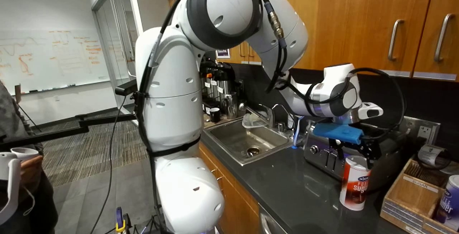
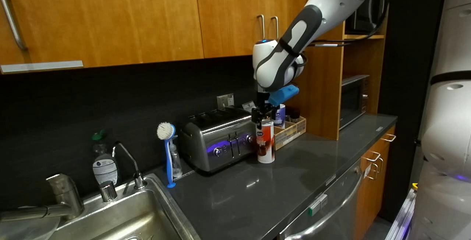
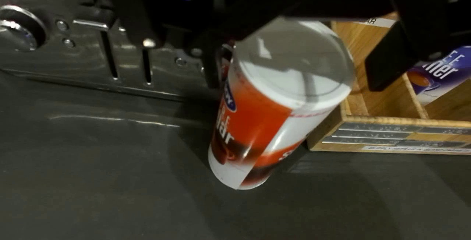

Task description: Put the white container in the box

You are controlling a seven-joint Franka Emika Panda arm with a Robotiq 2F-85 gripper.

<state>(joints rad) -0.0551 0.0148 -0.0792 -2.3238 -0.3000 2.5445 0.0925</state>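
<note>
My claw (image 3: 296, 69): fingers (image 3: 388, 59) spread apart, one to each side of the white container's (image 3: 266, 111) top, not clamped on it. Container stands on the tabletop (image 3: 110, 177), upright as far as I can tell, near the box (image 3: 404, 122) but outside it; toaster (image 2: 217, 140) close on its other side. Can't tell whether the toaster-side finger touches the container. I'd call this pre-grasp, nothing placed.

Risks. Centring: in the wrist view the container sits about midway between the fingers, small gap on each side, but closing off-centre would likely shove or tip it before both sides bite. The toaster-side finger also has little room; drift that way and it could scrape the toaster. Grip height: fingertips look level with the lid (image 3: 298, 63); pinching there, container may slip or swing, or the lid may pop. Lower seems safer. Carry: lift too little and the base catches the box's near wall, probably toppling it. Release: compartments look snug, so a tilted container may hang on the divider (image 3: 415, 98) or knock the creamer canister (image 3: 439, 72).
</note>
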